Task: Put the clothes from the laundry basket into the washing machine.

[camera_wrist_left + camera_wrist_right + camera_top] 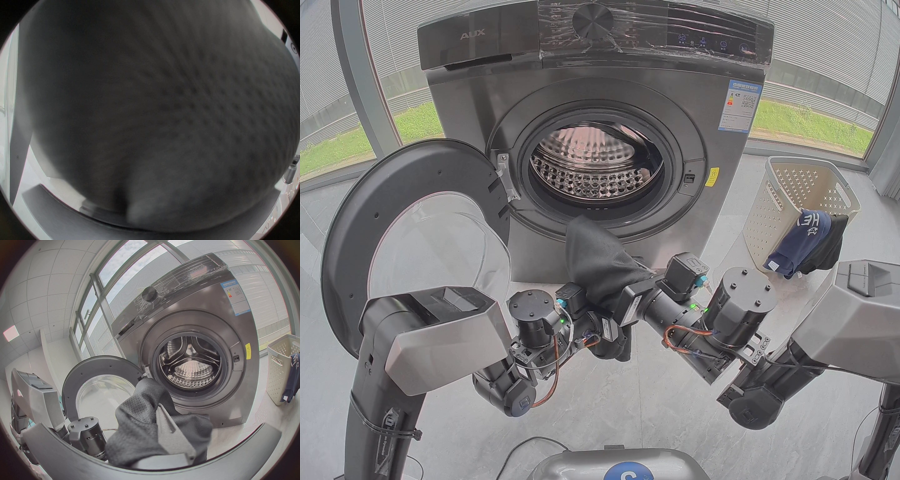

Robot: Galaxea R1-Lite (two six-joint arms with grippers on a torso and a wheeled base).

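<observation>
Just under the round opening of the washing machine (594, 100), in front of its drum (597, 165): a dark grey mesh garment (600, 259), bunched and lifted up. Hides the lower rim of the opening in the head view, but is not inside the drum. Drapes over the left gripper (614, 342) and the right gripper (628, 301), both close together under the cloth, in the middle before the machine. Cannot tell for either one whether open or closed, nor what exactly is pinched, because of the fabric in the way. In the left wrist view, the same mesh pressed close against the lens. In the right wrist view, a heap of the cloth between the camera and the machine.

Inside the drum, ribbed shiny metal. On the robot's left, the door (412, 187), swung wide open, with a clear bowl window.

On the right, on the grey floor (650, 400) near the machine, a pale perforated laundry basket (781, 200). Over its front rim, a navy blue shirt (800, 244) and a black piece (834, 247), side by side and touching, both hanging down outside. Behind all this, tall windows (819, 75) with grass outside.
</observation>
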